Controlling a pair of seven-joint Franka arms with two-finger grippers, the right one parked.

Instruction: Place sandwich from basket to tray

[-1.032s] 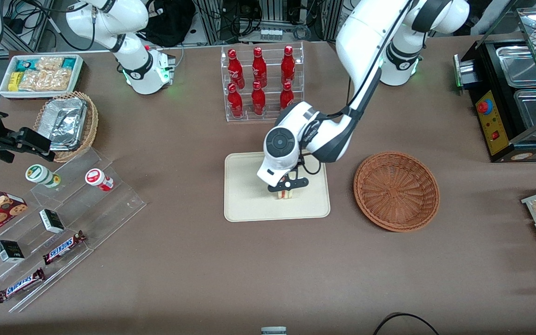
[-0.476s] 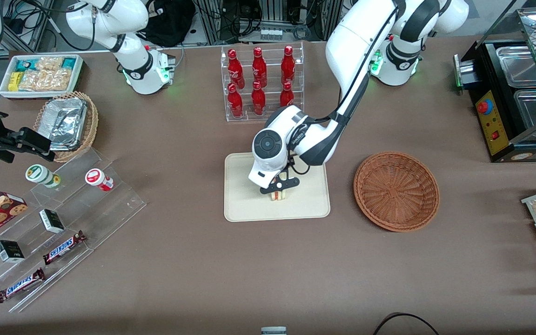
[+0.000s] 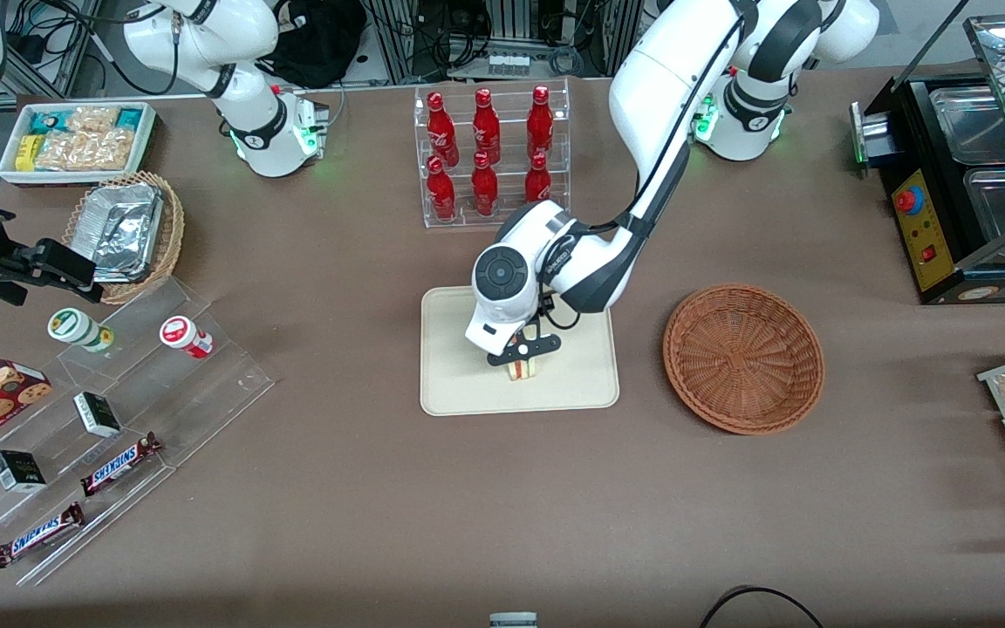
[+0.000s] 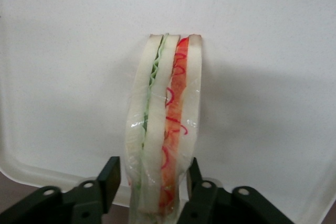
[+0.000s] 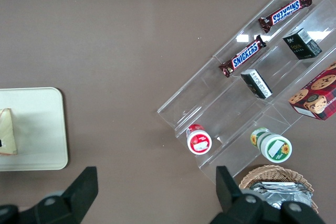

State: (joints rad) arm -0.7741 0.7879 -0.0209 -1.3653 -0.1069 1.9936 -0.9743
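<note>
sandwich (image 4: 163, 129) pale w/ red+green layers | tray (image 3: 459, 384) cream | basket (image 3: 742, 358) red-brown (woven) | end effector (image 4: 152, 187) blk

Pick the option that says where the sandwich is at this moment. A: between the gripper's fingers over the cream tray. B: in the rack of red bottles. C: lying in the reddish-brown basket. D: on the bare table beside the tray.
A: the gripper has a finger on each side of the sandwich, with the tray beneath; the basket holds nothing.

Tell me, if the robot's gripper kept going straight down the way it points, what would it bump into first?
Probably the tray. The gripper holds the sandwich just above it, so the sandwich would likely touch first.
</note>
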